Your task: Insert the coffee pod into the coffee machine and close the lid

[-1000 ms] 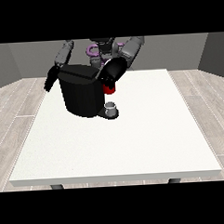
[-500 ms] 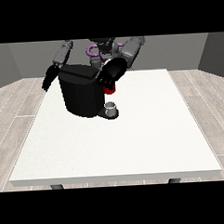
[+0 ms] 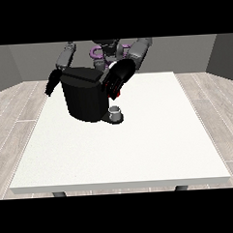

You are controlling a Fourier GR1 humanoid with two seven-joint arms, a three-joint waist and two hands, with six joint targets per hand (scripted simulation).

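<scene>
Black coffee machine (image 3: 87, 98) on white table (image 3: 139, 146); the hand at the view's right (image 3: 115, 82) touches its upper right side, fingers unclear. Hand at the view's left (image 3: 52, 83) hangs beside the machine, fingers straight; small grey cup (image 3: 116, 112) at the machine's base.

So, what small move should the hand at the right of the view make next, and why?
Probably ease down toward the machine top. That hand hangs at the machine's upper right corner with something red at its lower edge, likely the pod; the lid's state is unclear.

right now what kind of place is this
Probably a bare test room, not a kitchen: one large white table on a wood-plank floor with plain grey walls, and only a black coffee machine and small cup on it.
</scene>
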